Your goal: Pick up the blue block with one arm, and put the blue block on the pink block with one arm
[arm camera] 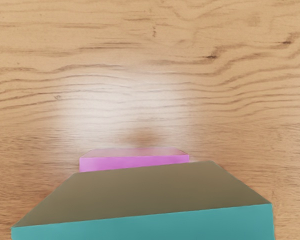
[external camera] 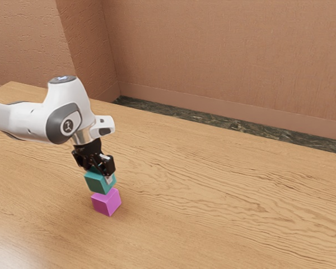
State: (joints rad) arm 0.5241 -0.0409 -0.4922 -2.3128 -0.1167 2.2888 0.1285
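Our gripper [external camera: 99, 169] pinches the blue block [external camera: 99, 182] by two opposite faces, directly over the pink block [external camera: 106, 202], well away from the far edge of the table [external camera: 229, 190]. We judge it light, stiff and perhaps a little slippery.

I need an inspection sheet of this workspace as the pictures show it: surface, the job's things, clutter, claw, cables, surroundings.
Surface: wooden table, wavy grain, with a pale sheen in the wrist view.
Job's things: blue block, teal in hue, directly over the pink block; I cannot tell whether they touch.
Clutter: nothing seen.
Grippers: the claw points down, closed on the blue block's upper part from two sides.
Cables: nothing seen.
Surroundings: brown textured walls; a dark marbled floor strip beyond the table's far edge.
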